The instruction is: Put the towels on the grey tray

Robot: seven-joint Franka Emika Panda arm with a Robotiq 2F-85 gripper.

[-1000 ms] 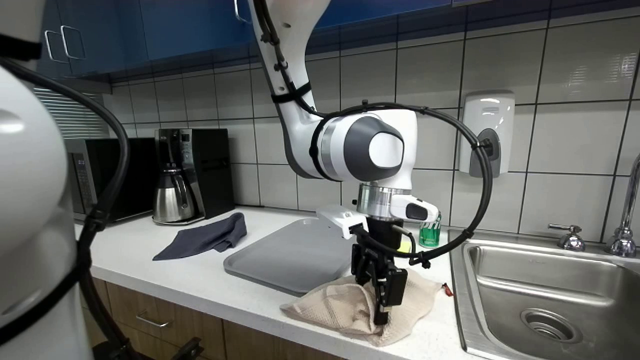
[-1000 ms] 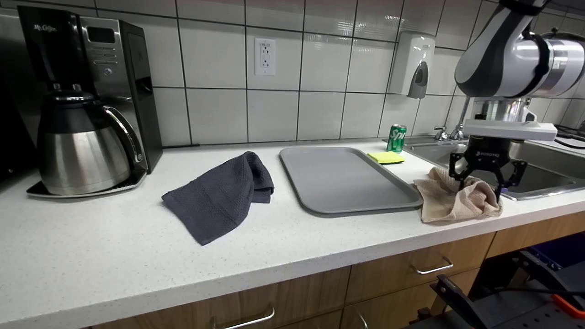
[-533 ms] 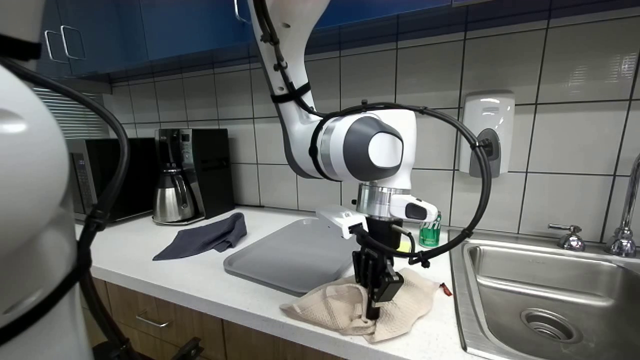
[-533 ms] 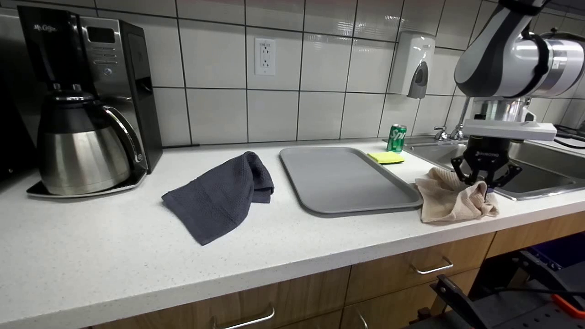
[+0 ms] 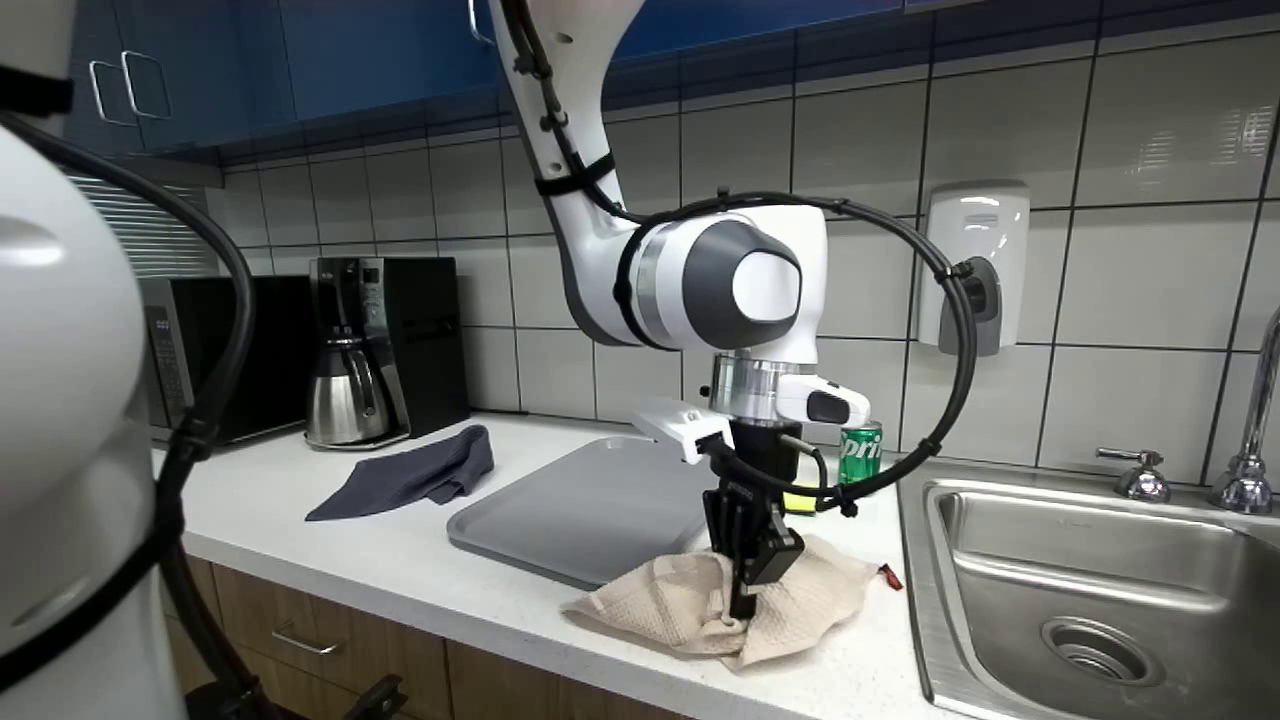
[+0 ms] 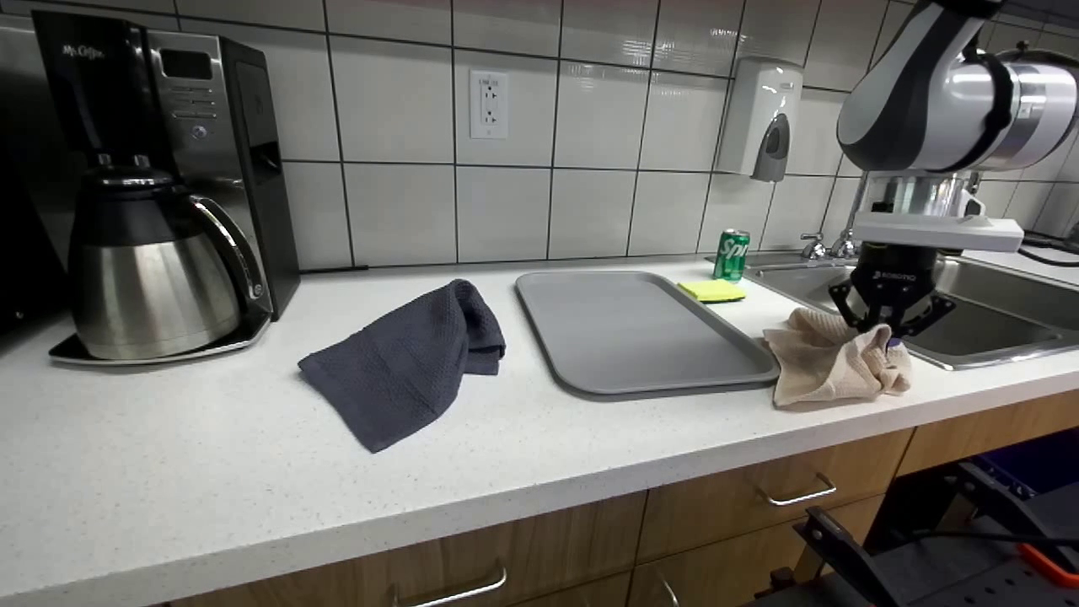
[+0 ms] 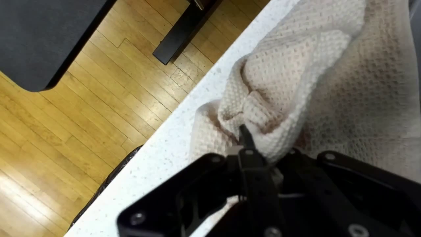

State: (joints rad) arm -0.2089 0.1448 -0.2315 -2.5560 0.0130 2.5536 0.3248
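Coffee maker (image 6: pixel 215 173) stands well left of the grey tray (image 6: pixel 641 333). A crumpled navy towel (image 6: pixel 413 362) lies nearer the tray's left side. Right of the tray sit a yellow sponge (image 6: pixel 712 291) and a green can (image 6: pixel 732 255), then a rumpled beige towel (image 6: pixel 822 367), the gripper (image 5: pixel 742 602) closed on a fold of it. Farther right of the tray is the sink (image 5: pixel 1090 578).

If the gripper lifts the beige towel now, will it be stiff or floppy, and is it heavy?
Likely floppy: the beige towel bunches into soft folds. Probably light for its size, since its weave looks open. Its ends may trail, because cloth spreads either side of the fold that the gripper pinches.
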